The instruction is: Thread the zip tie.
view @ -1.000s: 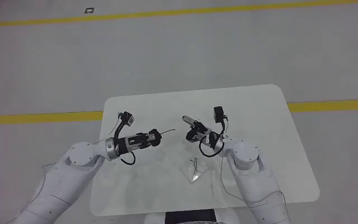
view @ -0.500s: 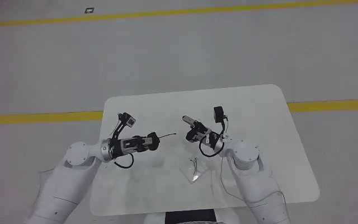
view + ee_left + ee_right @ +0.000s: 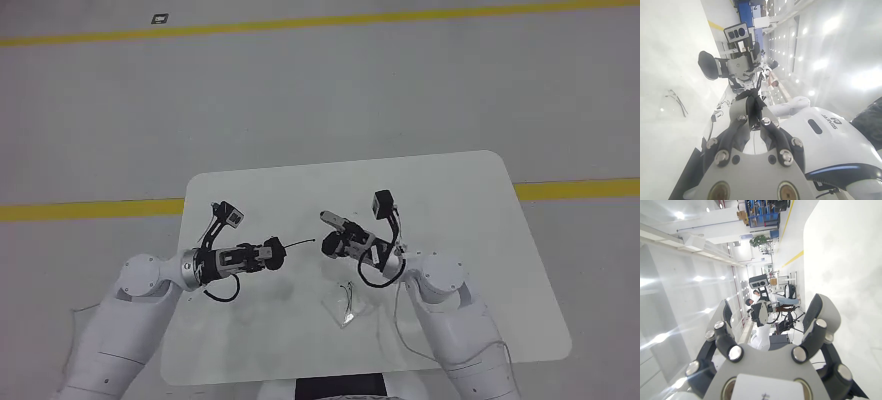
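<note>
Zip tie (image 3: 298,243) is pinched in the left gripper (image 3: 276,250), tail pointed frame-right at the wide-open, empty right gripper (image 3: 326,232), which is seen just beside the tip.

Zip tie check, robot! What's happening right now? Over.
Left gripper shut on zip tie. Tip points at right gripper, open and empty. Nothing between them. Over.

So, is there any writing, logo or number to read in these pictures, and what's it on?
White body cover: a maker's logo and name, a brand mark I won't quote.
Floor plate: too small to read.
White plate on the right wrist: a dark mark, cut off, unreadable.
Zip tie: no print visible.
</note>
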